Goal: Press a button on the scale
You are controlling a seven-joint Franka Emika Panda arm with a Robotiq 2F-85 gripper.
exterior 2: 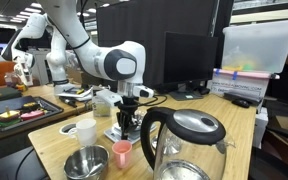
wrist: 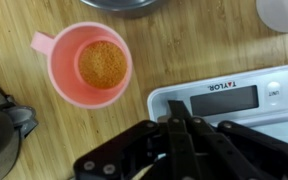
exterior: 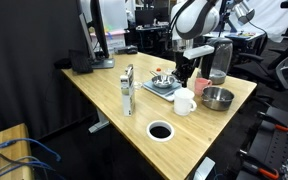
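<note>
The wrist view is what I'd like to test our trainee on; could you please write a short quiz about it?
1. True or false: the pink cup holds something brown and grainy.
2. Which word is printed on the scale, above its display? A. Taylor B. Salter C. Oxo
3. Fill in: the gripper, its fingers closed together, is right over the far-left part of the ___.
Key: 1 true; 2 A; 3 scale.
</note>
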